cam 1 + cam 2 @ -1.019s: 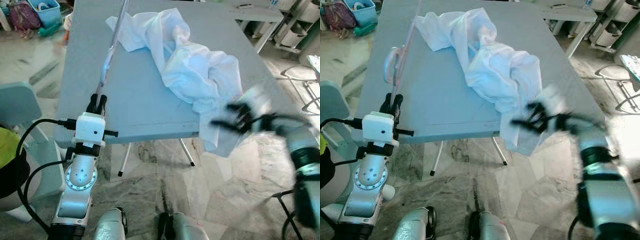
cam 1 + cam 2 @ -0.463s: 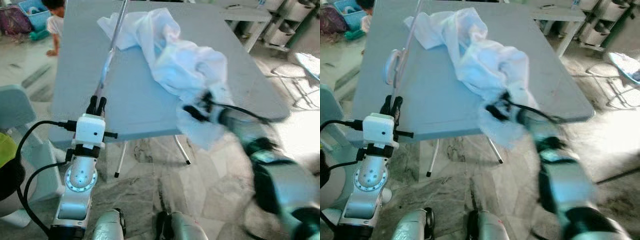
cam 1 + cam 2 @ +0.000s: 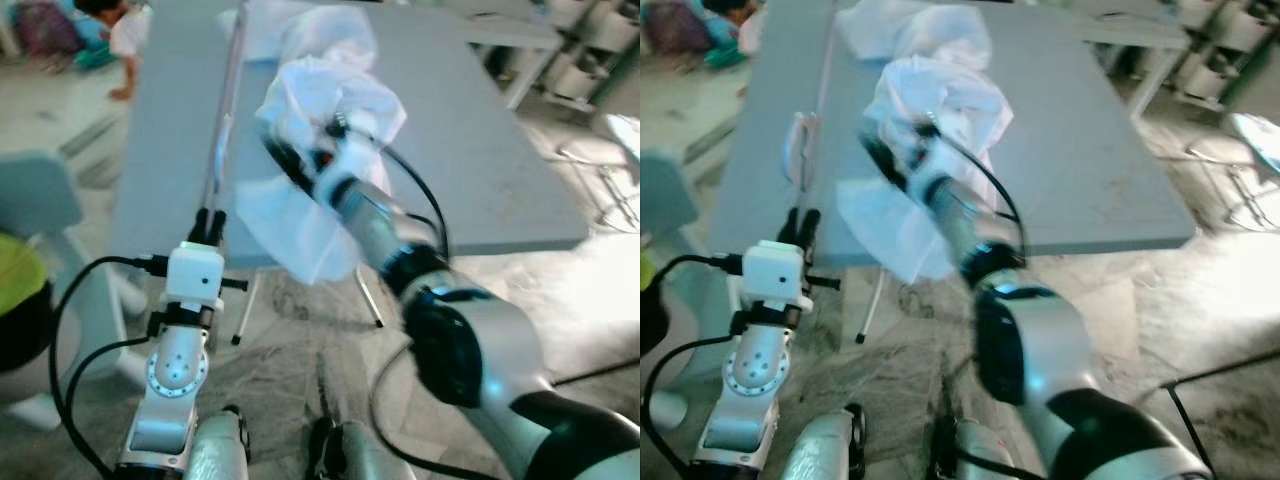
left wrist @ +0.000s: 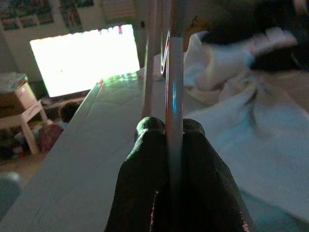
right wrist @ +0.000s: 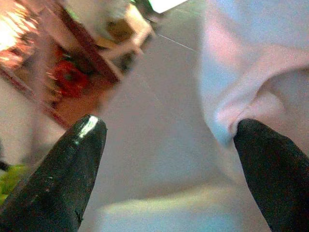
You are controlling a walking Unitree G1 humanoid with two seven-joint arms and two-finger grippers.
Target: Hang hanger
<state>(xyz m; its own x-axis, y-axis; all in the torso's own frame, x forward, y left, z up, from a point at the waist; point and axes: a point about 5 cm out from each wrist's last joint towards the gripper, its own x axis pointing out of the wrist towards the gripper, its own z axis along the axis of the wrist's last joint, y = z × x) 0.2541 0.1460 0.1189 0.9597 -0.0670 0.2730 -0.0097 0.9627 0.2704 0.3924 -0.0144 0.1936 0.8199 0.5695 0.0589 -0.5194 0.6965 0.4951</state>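
Note:
A thin pale hanger point(image 3: 222, 130) is held up over the left side of the grey table point(image 3: 480, 150). My left gripper point(image 3: 209, 222) is shut on its near end at the table's front edge; in the left wrist view the fingers point(image 4: 145, 145) clamp the bar. A crumpled white garment point(image 3: 330, 90) sits mid-table, with part of it hanging over the front edge. My right arm reaches across the table, and the blurred right gripper point(image 3: 282, 158) is against the garment. In the right wrist view the right gripper point(image 5: 169, 123) is open, and white cloth point(image 5: 251, 72) touches one finger.
A person point(image 3: 125, 25) crouches on the floor at the far left by the table. A pale chair point(image 3: 40, 195) stands close on my left. A second table point(image 3: 515, 30) and wire racks are at the far right. The floor below is marble.
My right arm has swung left from the table's right front corner to the garment. The garment is now bunched further left, closer to the hanger. The left gripper keeps its hold.

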